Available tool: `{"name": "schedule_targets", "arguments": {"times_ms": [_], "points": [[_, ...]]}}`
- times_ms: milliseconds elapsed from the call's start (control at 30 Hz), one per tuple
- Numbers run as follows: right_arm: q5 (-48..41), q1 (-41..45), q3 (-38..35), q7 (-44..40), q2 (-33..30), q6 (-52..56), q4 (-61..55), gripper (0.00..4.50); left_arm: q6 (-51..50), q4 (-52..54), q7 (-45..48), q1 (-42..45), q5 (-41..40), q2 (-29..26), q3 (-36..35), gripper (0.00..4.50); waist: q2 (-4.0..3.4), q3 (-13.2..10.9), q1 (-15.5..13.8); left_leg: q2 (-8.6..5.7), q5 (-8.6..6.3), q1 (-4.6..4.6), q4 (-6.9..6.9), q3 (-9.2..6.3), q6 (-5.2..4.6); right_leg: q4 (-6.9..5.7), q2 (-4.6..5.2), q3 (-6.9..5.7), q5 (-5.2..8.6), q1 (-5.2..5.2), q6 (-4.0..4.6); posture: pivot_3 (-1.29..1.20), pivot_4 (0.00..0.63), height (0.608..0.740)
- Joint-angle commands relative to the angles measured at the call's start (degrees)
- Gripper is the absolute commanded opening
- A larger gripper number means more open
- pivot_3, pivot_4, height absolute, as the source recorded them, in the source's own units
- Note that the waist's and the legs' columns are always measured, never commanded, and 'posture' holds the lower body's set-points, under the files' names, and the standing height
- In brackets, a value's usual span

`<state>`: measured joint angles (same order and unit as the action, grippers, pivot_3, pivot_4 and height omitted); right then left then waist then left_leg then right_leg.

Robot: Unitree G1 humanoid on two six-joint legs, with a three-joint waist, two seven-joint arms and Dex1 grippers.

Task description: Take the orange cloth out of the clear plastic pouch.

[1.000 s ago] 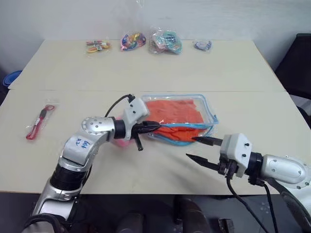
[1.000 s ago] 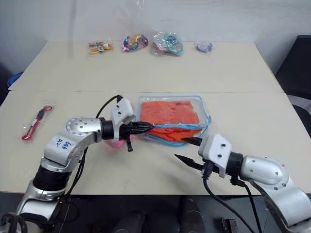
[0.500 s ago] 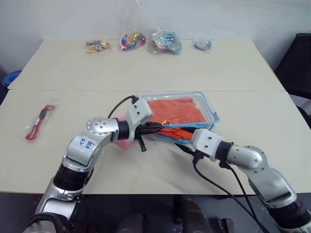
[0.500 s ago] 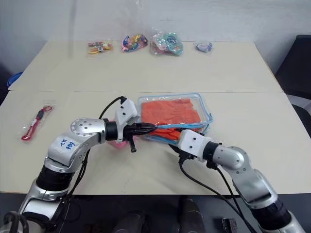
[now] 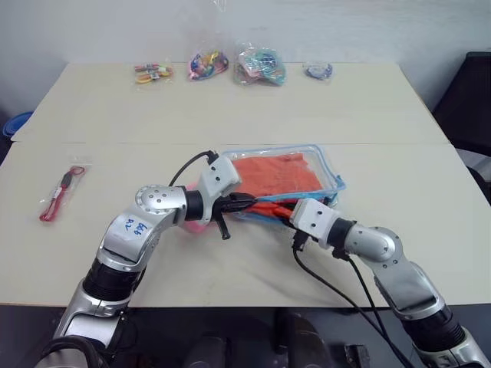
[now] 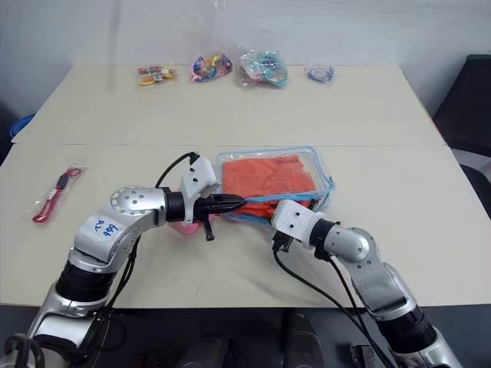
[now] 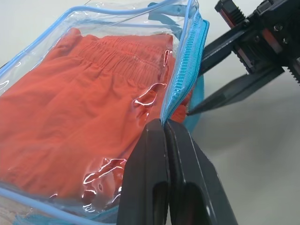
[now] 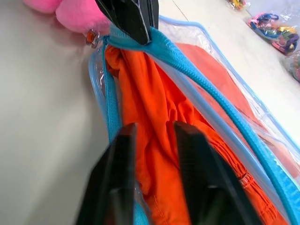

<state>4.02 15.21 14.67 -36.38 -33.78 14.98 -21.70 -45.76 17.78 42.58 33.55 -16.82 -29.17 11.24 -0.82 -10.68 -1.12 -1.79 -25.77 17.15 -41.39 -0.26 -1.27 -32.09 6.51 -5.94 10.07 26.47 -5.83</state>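
The left end effector (image 7: 164,123) is pinched tight on the light blue zipper edge of the clear plastic pouch (image 5: 326,165), lifting that edge off the bench (image 5: 230,107). The right end effector (image 8: 152,133) sits in the pouch's mouth, fingers narrowly apart with a fold of the orange cloth (image 8: 159,117) between them. A pink plush charm (image 8: 77,16) lies beside the left fingers. Small bags of colourful items (image 5: 261,65) line the far edge, a red item in a packet (image 5: 63,192) lies far left.

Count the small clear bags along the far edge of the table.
4, in a row along the table's far edge: one at the far left, the second, the third, and the smallest at the right. None looks hidden.
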Motion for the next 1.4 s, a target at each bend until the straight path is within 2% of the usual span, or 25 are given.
{"name": "schedule_targets", "arguments": {"times_ms": [33, 200, 233, 300, 467, 1067, 1400], "points": [[2.99, 1.5, 0.65, 0.44, -0.23, -3.3, 1.05, 1.05, 0.85, 1.6, -0.26, 1.38, -0.47, 0.23, -0.68, 0.0, 0.0, 0.0, 0.02, 0.0, 0.0, 0.0, 0.0, 0.0, 0.0, 0.0, 0.0, 0.0, 0.0, 0.0, 0.0, 0.0, 0.15, 0.74], [4.98, 3.86, 1.64, 0.09, 0.98, -5.21, 4.2, 1.05, 1.2, 0.71, -0.36, 2.02, -0.32, 0.43, -0.9, 0.0, 0.0, 0.0, 0.08, 0.0, 0.0, 0.0, 0.0, 0.0, 0.0, 0.0, 0.0, 0.0, 0.0, 0.0, 0.0, 0.0, 0.15, 0.74], [5.49, 4.5, 1.64, 0.58, 1.59, -5.12, 4.96, 1.21, 1.39, 0.37, -0.36, 2.2, -0.2, 0.46, -0.91, 0.0, 0.0, 0.0, 0.08, 0.0, 0.0, 0.01, 0.0, -0.01, 0.0, 0.0, 0.0, -0.01, 0.0, 0.01, 0.0, 0.0, 0.15, 0.74], [6.68, 5.6, 2.0, 1.16, 2.4, -5.63, 6.16, 1.56, 1.78, -0.22, -0.32, 2.47, -0.02, 0.46, -0.88, 0.0, 0.0, 0.0, 0.11, 0.0, 0.0, 0.01, -0.01, -0.01, 0.0, 0.0, 0.0, -0.01, 0.0, 0.0, 0.0, 0.0, 0.15, 0.74], [7.65, 5.71, 2.04, 0.77, 3.32, -6.46, 6.35, 3.32, 2.24, -0.5, -0.34, 2.56, 0.13, 0.39, -0.7, 0.0, 0.0, 0.0, 0.26, 0.0, 0.0, 0.01, 0.0, -0.02, 0.0, 0.0, 0.01, -0.01, 0.0, 0.01, 0.0, 0.0, 0.15, 0.74], [8.57, 1.08, -0.02, 0.63, 0.82, -7.33, 3.69, 3.32, 2.28, 0.37, -0.62, 1.15, 0.0, 0.19, -0.53, 0.0, 0.0, 0.0, 0.47, 0.0, 0.0, 0.02, 0.0, -0.04, 0.01, 0.0, 0.01, -0.01, 0.0, 0.01, 0.0, 0.0, 0.15, 0.74], [8.47, 2.12, -0.92, 0.82, 1.73, -6.48, 4.44, 3.32, 2.44, 0.54, -0.39, 1.16, -0.03, 0.21, -0.23, 0.0, 0.0, 0.0, 1.08, 0.02, 0.0, 0.02, 0.02, -0.06, 0.02, 0.0, 0.01, -0.02, 0.0, 0.01, 0.0, 0.0, 0.15, 0.74]]}}
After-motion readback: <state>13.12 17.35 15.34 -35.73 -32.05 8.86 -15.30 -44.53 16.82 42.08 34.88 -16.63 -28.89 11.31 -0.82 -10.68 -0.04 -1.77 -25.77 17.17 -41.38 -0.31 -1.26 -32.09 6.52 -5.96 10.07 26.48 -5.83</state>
